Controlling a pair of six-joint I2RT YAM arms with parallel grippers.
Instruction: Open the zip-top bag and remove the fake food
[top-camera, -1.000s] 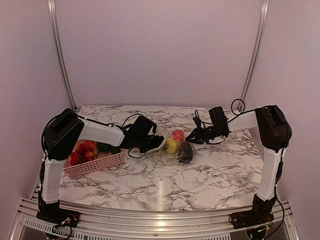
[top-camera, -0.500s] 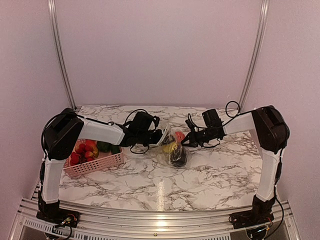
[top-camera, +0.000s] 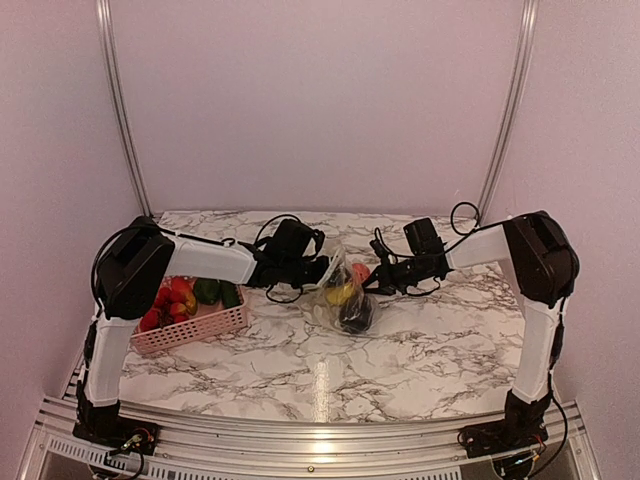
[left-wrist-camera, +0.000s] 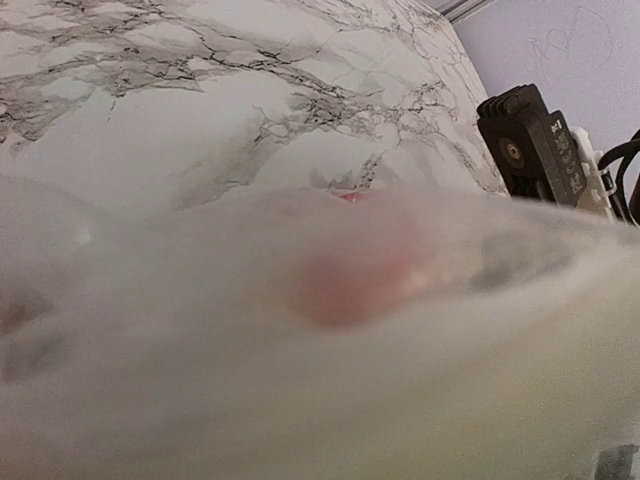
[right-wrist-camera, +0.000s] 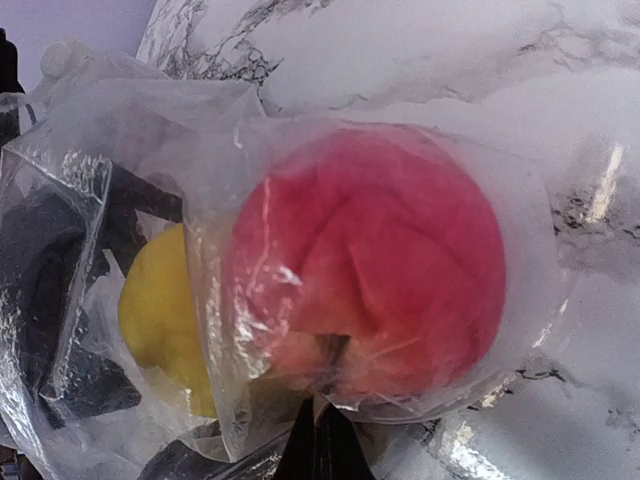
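The zip-top bag (top-camera: 338, 300) hangs bunched between my two grippers over the middle of the marble table. Fake food shows through it: a red fruit (right-wrist-camera: 380, 260), a yellow piece (right-wrist-camera: 160, 310) and a dark purple one (top-camera: 355, 312). My right gripper (right-wrist-camera: 322, 445) is shut on a fold of the bag's plastic just below the red fruit, at the bag's right side (top-camera: 373, 280). My left gripper (top-camera: 322, 270) is at the bag's upper left edge. In the left wrist view blurred plastic (left-wrist-camera: 300, 400) fills the lower half and hides the fingers.
A pink perforated basket (top-camera: 190, 330) stands at the left under the left arm, with red fruits (top-camera: 170, 297) and green pieces (top-camera: 207, 291) in it. Part of the right arm, a black block (left-wrist-camera: 530, 150), shows beyond the bag. Metal rails run along the table's near edge.
The right gripper has moved left and closed on the bag. The left gripper has risen a little. The bag has been drawn up, narrower and more bunched, and has shifted left.
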